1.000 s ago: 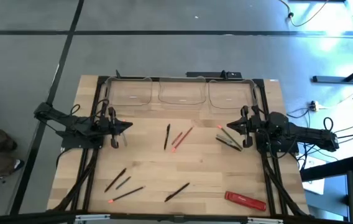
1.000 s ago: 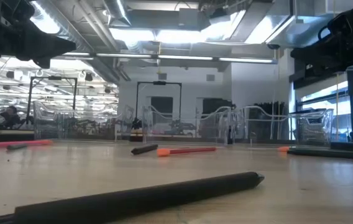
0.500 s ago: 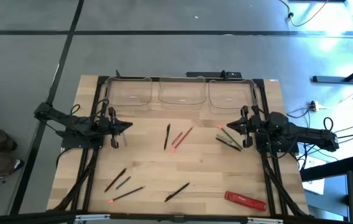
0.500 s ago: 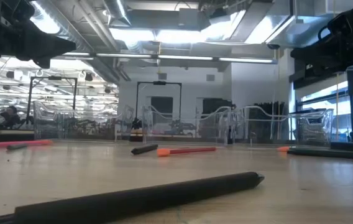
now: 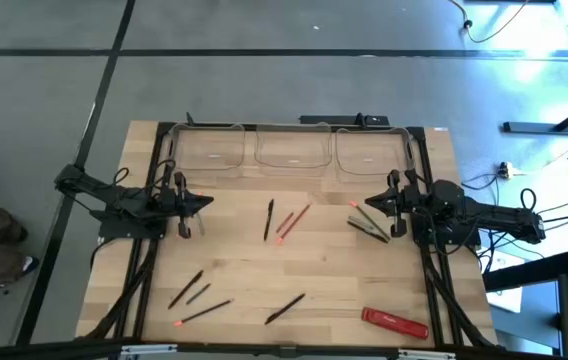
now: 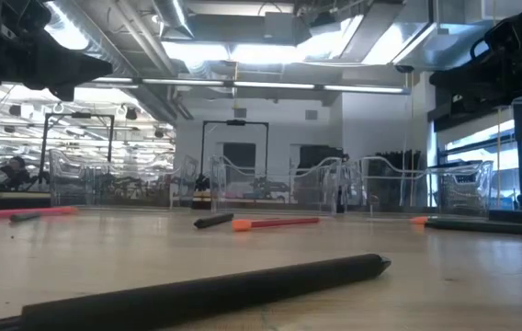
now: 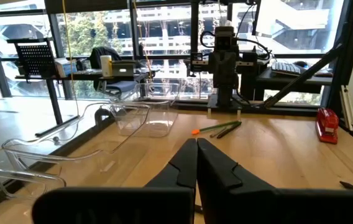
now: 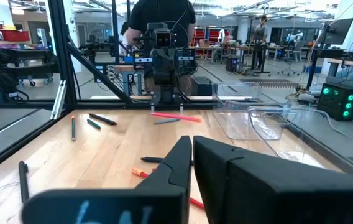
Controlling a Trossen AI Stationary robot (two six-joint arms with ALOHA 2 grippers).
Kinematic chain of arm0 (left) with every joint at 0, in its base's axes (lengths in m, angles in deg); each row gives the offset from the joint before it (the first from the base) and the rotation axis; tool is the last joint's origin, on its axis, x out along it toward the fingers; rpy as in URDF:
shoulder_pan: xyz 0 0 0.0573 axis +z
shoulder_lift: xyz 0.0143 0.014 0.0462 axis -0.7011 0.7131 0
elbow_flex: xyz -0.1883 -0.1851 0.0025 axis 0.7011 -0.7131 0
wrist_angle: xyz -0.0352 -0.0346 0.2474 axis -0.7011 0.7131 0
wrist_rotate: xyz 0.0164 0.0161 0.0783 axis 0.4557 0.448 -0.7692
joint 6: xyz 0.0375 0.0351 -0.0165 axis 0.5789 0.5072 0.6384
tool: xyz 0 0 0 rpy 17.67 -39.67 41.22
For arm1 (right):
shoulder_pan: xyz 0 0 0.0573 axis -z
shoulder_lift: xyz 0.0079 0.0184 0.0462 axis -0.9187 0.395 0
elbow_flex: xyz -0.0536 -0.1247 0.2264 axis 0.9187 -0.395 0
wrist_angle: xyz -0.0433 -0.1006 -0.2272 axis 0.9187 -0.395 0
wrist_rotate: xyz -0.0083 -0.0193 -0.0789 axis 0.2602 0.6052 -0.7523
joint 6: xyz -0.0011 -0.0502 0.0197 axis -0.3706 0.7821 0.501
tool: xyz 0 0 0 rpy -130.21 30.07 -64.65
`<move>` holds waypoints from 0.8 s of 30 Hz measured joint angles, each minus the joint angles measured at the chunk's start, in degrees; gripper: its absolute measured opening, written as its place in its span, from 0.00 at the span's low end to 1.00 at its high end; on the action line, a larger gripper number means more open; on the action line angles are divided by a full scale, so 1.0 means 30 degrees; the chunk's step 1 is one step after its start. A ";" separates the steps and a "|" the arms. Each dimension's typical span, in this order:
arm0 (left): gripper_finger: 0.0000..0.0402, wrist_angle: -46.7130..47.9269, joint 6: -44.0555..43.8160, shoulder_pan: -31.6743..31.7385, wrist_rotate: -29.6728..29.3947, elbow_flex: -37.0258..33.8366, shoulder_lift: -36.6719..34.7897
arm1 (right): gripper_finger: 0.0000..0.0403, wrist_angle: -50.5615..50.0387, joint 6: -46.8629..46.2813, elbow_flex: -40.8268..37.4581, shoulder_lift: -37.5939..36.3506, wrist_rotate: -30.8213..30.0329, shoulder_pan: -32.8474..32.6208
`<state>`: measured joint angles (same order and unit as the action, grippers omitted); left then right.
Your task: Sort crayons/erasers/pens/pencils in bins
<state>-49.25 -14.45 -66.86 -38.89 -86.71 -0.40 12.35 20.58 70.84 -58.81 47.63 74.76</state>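
Note:
Three clear bins [image 5: 209, 150] [image 5: 290, 148] [image 5: 369, 152] stand in a row along the table's far edge. Thin pens and pencils lie flat and scattered on the wood: a black one [image 5: 269, 219] beside a red one [image 5: 295, 221] at the middle, a small bunch [image 5: 368, 224] just in front of my right gripper, and several near the front edge [image 5: 190, 291] [image 5: 285, 308]. My left gripper [image 5: 208, 203] hovers level at the left, shut and empty [image 7: 196, 149]. My right gripper [image 5: 368, 203] hovers level at the right, shut and empty [image 8: 192, 149]. They face each other.
A red stapler stands at the front right. Dark frame rails [image 5: 154, 250] [image 5: 432, 270] run along both sides of the table. In the low view a black stick [image 6: 215, 290] lies close to the camera. A person [image 8: 161, 15] stands beyond the left arm.

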 joint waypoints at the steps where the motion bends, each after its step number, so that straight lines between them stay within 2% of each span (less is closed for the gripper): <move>1: 0.00 0.0000 0.0000 -0.0007 0.0000 0.0007 0.0000 | 0.05 0.0293 0.0017 0.0005 0.0002 -0.0007 -0.0001; 7: 0.00 0.0000 0.0000 -0.0007 0.0000 0.0001 0.0000 | 0.05 0.6457 0.0544 0.0040 0.0001 0.0668 -0.0001; 9: 0.00 0.0000 0.0000 -0.0007 0.0007 0.0007 0.0000 | 0.05 0.6906 0.0500 0.0782 -0.0007 0.0801 -0.0005; 12: 0.00 0.0000 -0.0007 0.0000 0.0000 0.0002 0.0005 | 0.05 0.4251 0.0666 0.2832 0.0213 0.0689 -0.0005; 16: 0.00 -0.0004 -0.0007 -0.0007 0.0007 0.0007 0.0000 | 0.05 -0.1417 0.0946 0.6473 0.1887 -0.0853 -0.0005; 20: 0.00 0.0000 0.0000 -0.0007 0.0000 0.0000 0.0000 | 0.01 -0.6891 -0.0434 1.0306 0.5005 -0.2560 -0.0005; 24: 0.00 0.0000 0.0000 -0.0006 0.0006 0.0006 0.0000 | 0.02 -1.1829 -0.3089 1.3796 0.9005 -0.3224 -0.0005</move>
<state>-49.25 -14.45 -66.88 -38.87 -86.69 -0.40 -23.14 11.31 112.22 -31.80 37.96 74.75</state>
